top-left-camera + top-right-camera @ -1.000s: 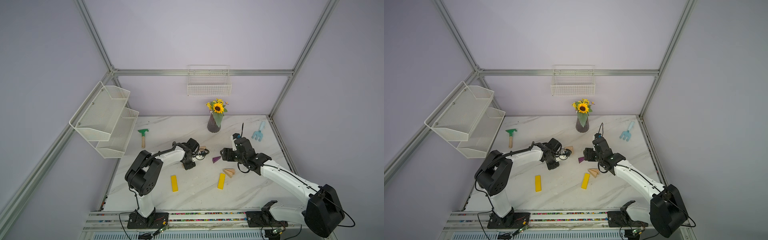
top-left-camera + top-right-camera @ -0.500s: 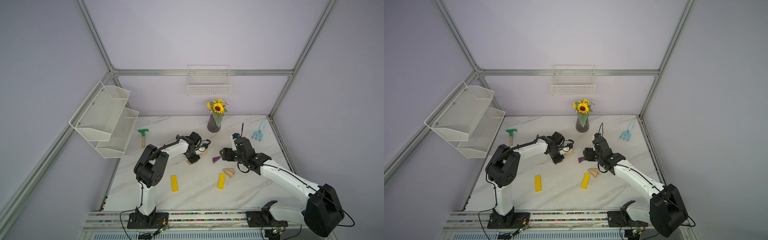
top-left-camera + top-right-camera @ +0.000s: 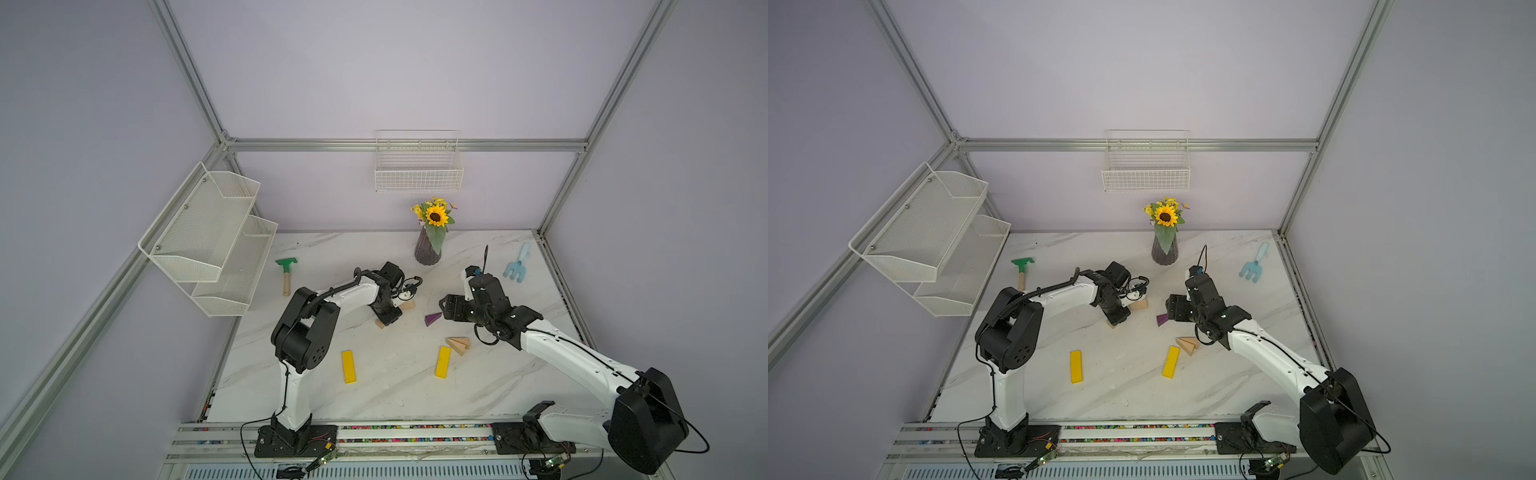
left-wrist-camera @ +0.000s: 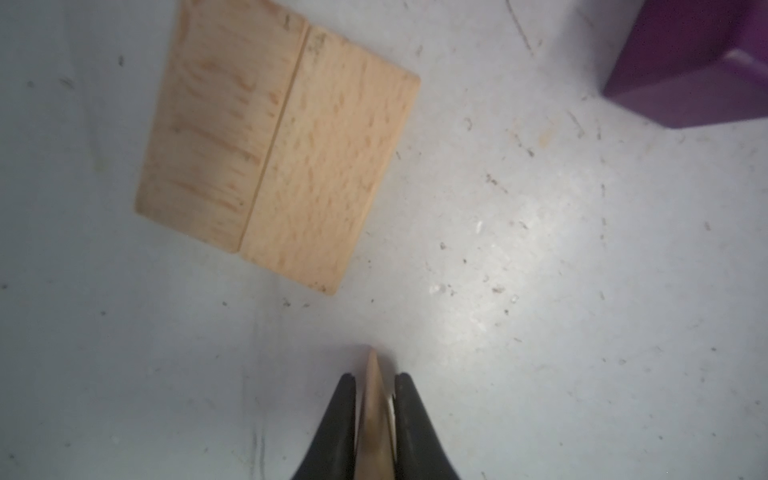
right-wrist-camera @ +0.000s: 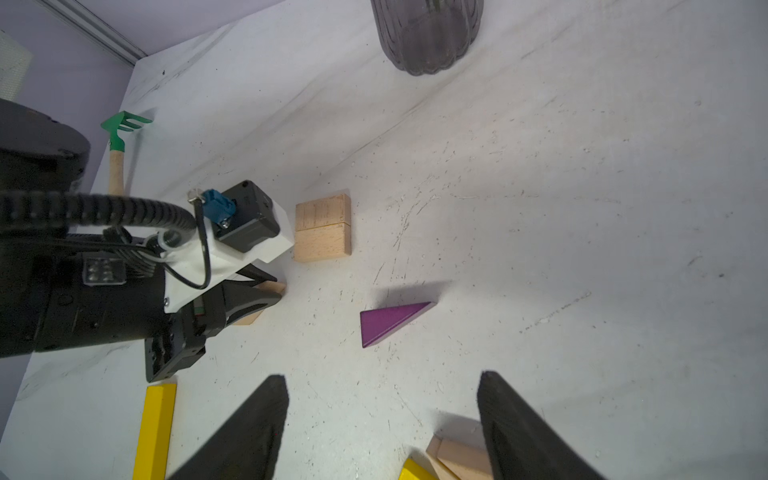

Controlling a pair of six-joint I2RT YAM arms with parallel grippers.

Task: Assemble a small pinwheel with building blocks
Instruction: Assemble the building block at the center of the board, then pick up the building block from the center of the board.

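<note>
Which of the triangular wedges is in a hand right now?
The plain wood wedge pinched in the left hand; the purple wedge and the paired wood wedges lie free.

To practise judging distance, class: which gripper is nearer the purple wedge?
Left. The right gripper, fingers open, points at the purple wedge from higher up; the left gripper, shut on a plain wedge, sits nearer on the purple wedge's other side.

Finish check: wood pieces, marble-look table (image 5: pixel 582 208).
Vase (image 5: pixel 428 33) dark, ribbed, slight sheen; nearest it, rectangular blocks (image 4: pixel 274 145) bare, matt, grained wood; purple wedge (image 5: pixel 390 322) smooth satin paint; yellow bar (image 5: pixel 156 432) glossy paint; plain wedge (image 4: pixel 373 415) bare wood; table scuffed, scratched.
</note>
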